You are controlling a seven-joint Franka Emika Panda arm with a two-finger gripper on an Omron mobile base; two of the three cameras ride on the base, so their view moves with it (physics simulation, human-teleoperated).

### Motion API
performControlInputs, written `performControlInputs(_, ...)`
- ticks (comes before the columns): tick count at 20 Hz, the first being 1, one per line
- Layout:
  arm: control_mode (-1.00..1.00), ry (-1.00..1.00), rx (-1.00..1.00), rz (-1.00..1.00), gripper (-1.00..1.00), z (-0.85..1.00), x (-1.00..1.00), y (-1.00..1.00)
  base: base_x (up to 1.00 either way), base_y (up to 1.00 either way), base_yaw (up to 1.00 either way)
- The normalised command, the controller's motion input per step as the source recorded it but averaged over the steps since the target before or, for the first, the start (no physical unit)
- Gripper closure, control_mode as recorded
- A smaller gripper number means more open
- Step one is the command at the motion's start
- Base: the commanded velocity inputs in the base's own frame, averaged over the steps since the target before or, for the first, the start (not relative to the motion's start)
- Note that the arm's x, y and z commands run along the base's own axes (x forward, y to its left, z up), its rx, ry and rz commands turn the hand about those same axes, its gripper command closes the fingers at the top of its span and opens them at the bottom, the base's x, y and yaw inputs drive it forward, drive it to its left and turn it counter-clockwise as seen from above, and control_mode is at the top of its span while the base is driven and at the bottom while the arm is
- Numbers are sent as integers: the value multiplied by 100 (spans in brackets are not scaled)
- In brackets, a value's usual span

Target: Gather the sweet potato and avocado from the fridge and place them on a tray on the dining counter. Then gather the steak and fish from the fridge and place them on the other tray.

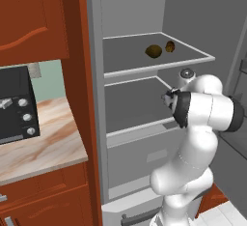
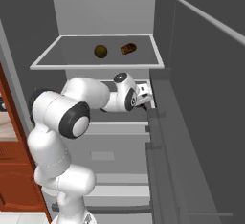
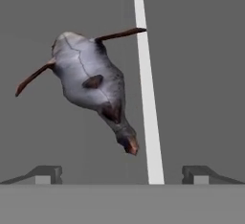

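The fridge (image 1: 144,99) stands open in front of the gripper, its pale grey shelves around the hand. The white arm (image 1: 202,119) folds at the elbow and reaches into the middle compartment. On the shelf above the gripper (image 2: 149,95) lie two small things side by side and apart: a round olive-brown one, the avocado (image 2: 100,51), and a reddish-brown oblong one, the sweet potato (image 2: 128,49), the latter nearer over the gripper. In the hand view the fish (image 3: 93,82), grey with thin brown fins, lies on the shelf straight ahead of the gripper (image 3: 122,174), untouched. The gripper's fingertips (image 3: 48,174) stand wide apart with nothing between them.
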Motion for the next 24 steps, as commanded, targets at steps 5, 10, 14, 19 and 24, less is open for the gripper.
performControlInputs(5,-100,2,0,0,-100,-21,47,0,0,0,0)
performControlInputs(10,-100,3,0,0,-100,-24,45,0,0,0,0)
performControlInputs(14,-100,4,0,0,-100,-22,41,-1,0,0,0)
performControlInputs(19,-100,4,0,1,-100,-23,41,-2,0,0,0)
performControlInputs(24,-100,2,0,5,-100,-54,-2,-1,0,0,0)
